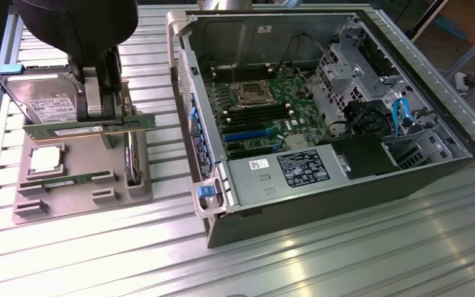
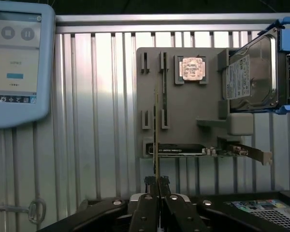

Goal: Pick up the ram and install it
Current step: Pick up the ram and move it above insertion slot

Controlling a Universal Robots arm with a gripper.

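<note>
Standing by the exterior view, I see the dark arm (image 1: pixel 72 25) covering part of the hard drive (image 1: pixel 44 102) and a stretch of the ram (image 1: pixel 64 130). In the wrist view the ram is edge-on, so its chips are hidden. The touchscreen pendant (image 2: pixel 14 63) runs off the frame, and its screen text is too small to read.

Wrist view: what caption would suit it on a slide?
Gripper shut on the ram, seen edge-on, over the grey tray holding a CPU chip and hard drive.
</note>
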